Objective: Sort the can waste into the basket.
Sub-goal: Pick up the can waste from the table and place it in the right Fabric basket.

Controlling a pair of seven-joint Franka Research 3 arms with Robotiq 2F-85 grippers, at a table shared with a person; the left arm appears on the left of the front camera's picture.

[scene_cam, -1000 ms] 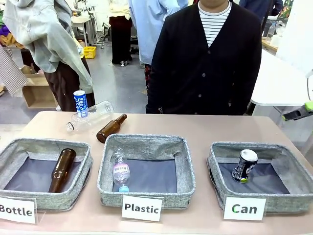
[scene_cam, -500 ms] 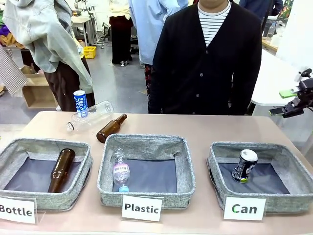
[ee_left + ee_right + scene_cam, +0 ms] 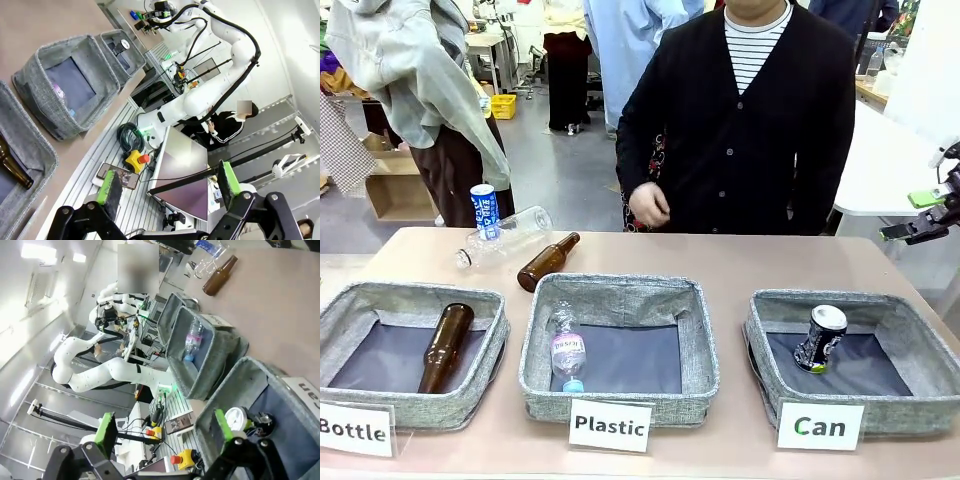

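A blue and white can (image 3: pixel 483 210) stands upright at the table's far left, just behind a lying clear bottle. A black can with a silver top (image 3: pixel 820 338) leans inside the grey basket (image 3: pixel 850 300) signed "Can", at the right. My right gripper (image 3: pixel 923 215) hovers open and empty at the picture's right edge, above and behind that basket. In the right wrist view its jaws (image 3: pixel 164 426) stand wide apart, with the black can (image 3: pixel 241 420) and its basket (image 3: pixel 260 385) beyond them. My left gripper (image 3: pixel 169 182) is open and empty, near the "Bottle" basket.
A clear plastic bottle (image 3: pixel 505 238) and a brown glass bottle (image 3: pixel 546 260) lie on the table's far left. The "Plastic" basket (image 3: pixel 620 290) holds a clear bottle, the "Bottle" basket (image 3: pixel 415 295) a brown one. A person stands at the far side, one hand (image 3: pixel 648 205) at waist height.
My right gripper has moved a little at the right edge and stayed open. The person's hand has come into view at the waist. The cans have not moved.
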